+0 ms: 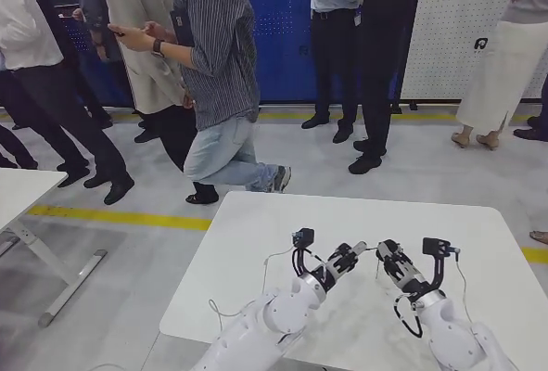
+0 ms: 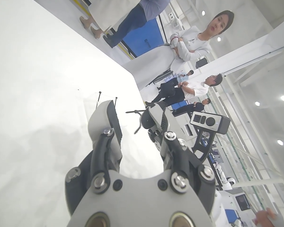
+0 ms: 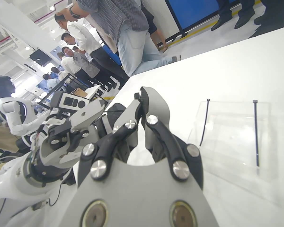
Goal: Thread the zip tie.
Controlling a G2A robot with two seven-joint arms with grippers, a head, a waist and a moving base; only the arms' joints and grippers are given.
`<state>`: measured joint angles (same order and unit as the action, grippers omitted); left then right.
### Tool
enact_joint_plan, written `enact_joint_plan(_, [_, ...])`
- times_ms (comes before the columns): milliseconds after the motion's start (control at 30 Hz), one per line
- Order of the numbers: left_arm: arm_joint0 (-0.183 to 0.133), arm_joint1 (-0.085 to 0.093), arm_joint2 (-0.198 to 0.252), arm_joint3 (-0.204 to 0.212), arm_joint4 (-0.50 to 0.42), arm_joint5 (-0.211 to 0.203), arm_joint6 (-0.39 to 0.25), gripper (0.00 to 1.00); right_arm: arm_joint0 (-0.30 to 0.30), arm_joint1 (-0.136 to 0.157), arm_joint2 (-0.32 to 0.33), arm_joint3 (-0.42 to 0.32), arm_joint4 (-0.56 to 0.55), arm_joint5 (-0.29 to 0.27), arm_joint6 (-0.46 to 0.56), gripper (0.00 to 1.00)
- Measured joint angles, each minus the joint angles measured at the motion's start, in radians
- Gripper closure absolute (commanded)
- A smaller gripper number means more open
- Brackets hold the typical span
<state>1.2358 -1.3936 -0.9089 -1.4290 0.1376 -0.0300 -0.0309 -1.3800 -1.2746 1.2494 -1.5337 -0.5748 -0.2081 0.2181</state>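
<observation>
Gripping unit, right: right gripper (image 3: 139, 99), raised over the white counter (image 1: 283, 241); jaws pressed together on a black zip tie (image 2: 133, 112), which is caught at their tips.
Gripping unit, left: left gripper (image 2: 132, 108), also raised over the counter, facing the right gripper tip to tip and close to it; jaws partly open, holding nothing.
Zip tie: one item, black and thin, off the counter, carried by the right gripper. Its strap juts out toward the left gripper and reaches the gap between the spread jaws. One stretch of the strap bends in a curve. Whether it touches the left pads cannot be told.
Clear tray: one item (image 3: 232, 119), transparent, sitting on the counter below the two grippers.
Spare ties: two items, black, (image 3: 204, 124) and (image 3: 256, 133), lying in the clear tray, set apart from each other and roughly parallel, heads at the far end.
Counter: white top with rounded corners, bare surface around the arms.
Floor: grey, with a yellow line (image 1: 116, 218) running past the far side of the counter.
</observation>
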Motion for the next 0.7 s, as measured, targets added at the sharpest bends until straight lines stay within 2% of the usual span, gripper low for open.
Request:
enact_joint_plan(133, [0.002,0.000,-0.005,-0.002,-0.002,0.000,-0.002,0.96,-0.002,0.000,0.001,-0.002,0.001,-0.003,-0.001,1.00])
enact_joint_plan(233, [0.002,0.000,-0.005,-0.001,-0.003,0.001,-0.003,1.00,-0.002,0.000,0.002,-0.002,0.003,-0.004,-0.001,1.00])
enact_joint_plan(533, [-0.002,-0.003,-0.002,0.006,-0.007,-0.001,-0.011,1.00,-0.001,0.001,0.002,0.000,0.005,-0.006,0.001,1.00])
enact_joint_plan(567, [-0.002,-0.003,-0.002,0.006,-0.008,-0.002,-0.013,1.00,0.000,0.001,0.002,0.001,0.005,-0.007,0.004,0.62])
enact_joint_plan(600, [-0.003,-0.003,-0.002,0.006,-0.009,-0.004,-0.014,1.00,0.001,0.001,0.002,0.002,0.005,-0.009,0.008,0.00])
enact_joint_plan(700, [-0.003,-0.004,-0.002,0.007,-0.013,-0.005,-0.012,1.00,0.003,0.001,0.002,0.003,0.007,-0.010,0.015,0.00])
